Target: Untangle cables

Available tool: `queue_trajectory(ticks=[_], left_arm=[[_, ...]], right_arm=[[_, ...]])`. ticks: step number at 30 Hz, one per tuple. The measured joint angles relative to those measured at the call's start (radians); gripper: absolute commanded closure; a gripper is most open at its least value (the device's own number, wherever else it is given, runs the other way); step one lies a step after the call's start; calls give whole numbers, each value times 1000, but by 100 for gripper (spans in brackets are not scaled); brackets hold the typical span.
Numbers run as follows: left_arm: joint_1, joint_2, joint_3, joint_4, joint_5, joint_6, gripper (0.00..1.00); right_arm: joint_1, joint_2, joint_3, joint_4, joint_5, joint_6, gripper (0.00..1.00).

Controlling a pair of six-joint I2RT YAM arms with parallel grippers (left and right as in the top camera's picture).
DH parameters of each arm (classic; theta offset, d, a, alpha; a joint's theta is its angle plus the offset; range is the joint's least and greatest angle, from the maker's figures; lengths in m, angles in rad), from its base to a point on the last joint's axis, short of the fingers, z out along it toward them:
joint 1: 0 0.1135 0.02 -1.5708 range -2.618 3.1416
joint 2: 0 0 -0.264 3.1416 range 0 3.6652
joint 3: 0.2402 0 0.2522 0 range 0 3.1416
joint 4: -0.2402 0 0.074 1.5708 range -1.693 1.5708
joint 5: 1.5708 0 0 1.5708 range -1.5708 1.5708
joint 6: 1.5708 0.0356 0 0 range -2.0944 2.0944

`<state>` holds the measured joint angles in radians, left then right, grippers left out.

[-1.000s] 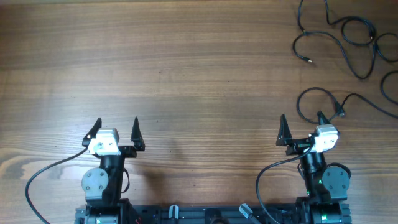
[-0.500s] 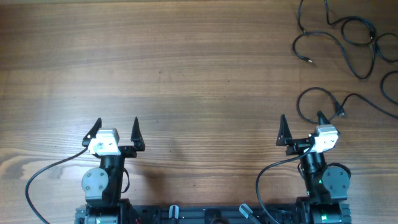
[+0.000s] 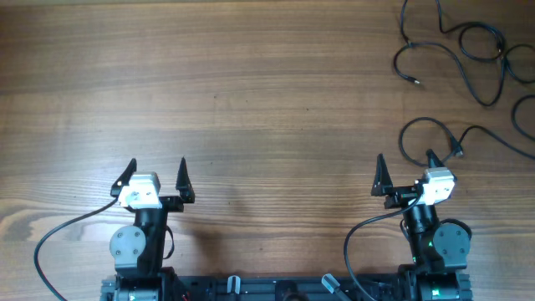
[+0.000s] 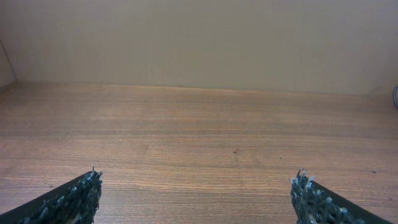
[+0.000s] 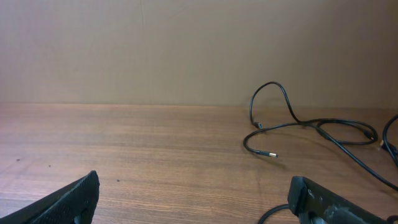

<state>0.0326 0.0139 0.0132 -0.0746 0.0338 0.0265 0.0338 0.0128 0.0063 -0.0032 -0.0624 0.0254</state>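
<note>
L gripper & R gripper at frame bottom, both spread wide (nothing held), cables upper right.

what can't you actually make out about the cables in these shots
- Overhead: the cables run off the top and right edges, so their number and far ends are cut off.
- Right wrist: strands leave the right edge, their ends unseen.
- Right wrist: the plug end is too small to identify.
</note>
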Motion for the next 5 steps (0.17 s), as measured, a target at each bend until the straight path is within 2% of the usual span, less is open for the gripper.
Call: queue_trajectory(ticks=[5], left_arm=[[0,0,0,0,0,3,0]], right_arm=[[0,0,0,0,0,0,0]])
